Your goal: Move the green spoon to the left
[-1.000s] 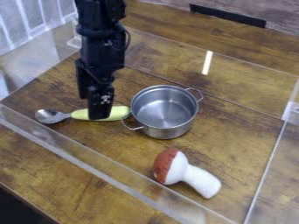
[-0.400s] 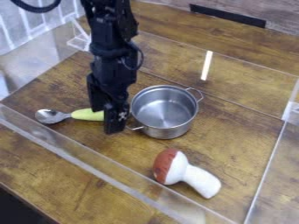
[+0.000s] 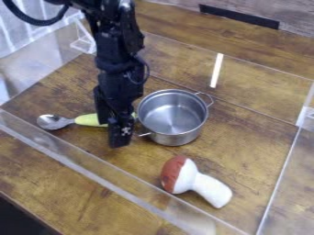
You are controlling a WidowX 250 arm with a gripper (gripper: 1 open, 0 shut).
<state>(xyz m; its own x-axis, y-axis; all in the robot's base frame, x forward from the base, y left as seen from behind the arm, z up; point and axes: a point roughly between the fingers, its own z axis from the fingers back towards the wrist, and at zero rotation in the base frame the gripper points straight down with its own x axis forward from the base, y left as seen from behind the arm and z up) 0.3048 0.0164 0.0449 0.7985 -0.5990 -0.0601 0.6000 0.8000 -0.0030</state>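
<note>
The green spoon [image 3: 76,120] lies flat on the wooden table, silver bowl [image 3: 50,121] to the left and yellow-green handle pointing right. My gripper [image 3: 119,136] points straight down over the handle's right end and hides it. The black fingers [image 3: 120,131] reach down to the table, between the spoon and the pot. They look open, and I see nothing held in them.
A small steel pot [image 3: 172,117] stands just right of the gripper. A toy mushroom [image 3: 192,181] with a brown cap lies at the front right. Clear plastic walls [image 3: 73,163] surround the wooden table [image 3: 245,110]. A white strip [image 3: 218,69] lies further back.
The gripper has come down and shifted right and toward the camera, from above the spoon's handle to the handle's right end beside the pot. The spoon has not moved.
</note>
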